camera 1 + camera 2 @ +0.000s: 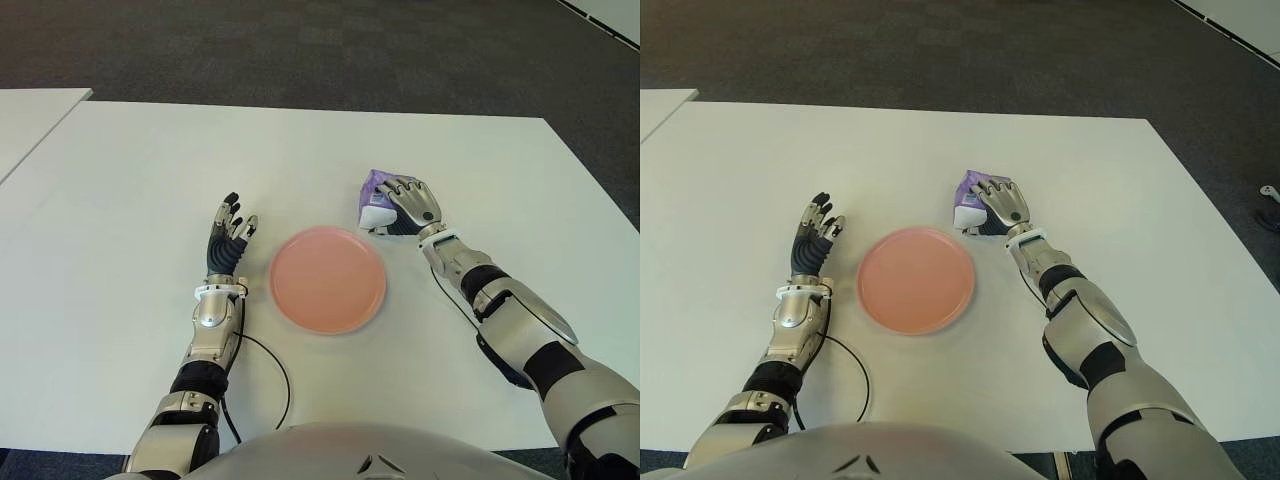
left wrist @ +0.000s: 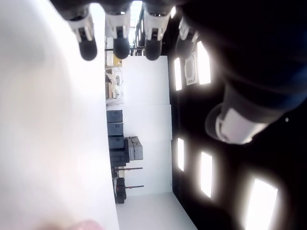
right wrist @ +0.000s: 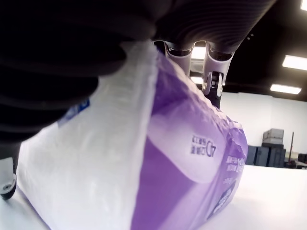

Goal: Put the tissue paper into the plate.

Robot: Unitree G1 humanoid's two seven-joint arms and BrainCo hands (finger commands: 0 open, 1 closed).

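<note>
A purple and white tissue pack [image 1: 375, 196] lies on the white table [image 1: 120, 170], just beyond the right rim of the round pink plate [image 1: 327, 279]. My right hand [image 1: 408, 205] lies over the pack with its fingers curled around it; the right wrist view shows the pack [image 3: 182, 158] pressed against the palm, fingers [image 3: 213, 64] wrapped over its top. The pack still touches the table. My left hand [image 1: 229, 240] shows left of the plate, fingers spread and holding nothing. The plate holds nothing.
A black cable [image 1: 268, 362] loops on the table near my left forearm. A second white table [image 1: 30, 120] stands at the far left. Dark carpet [image 1: 300, 50] lies beyond the table's far edge.
</note>
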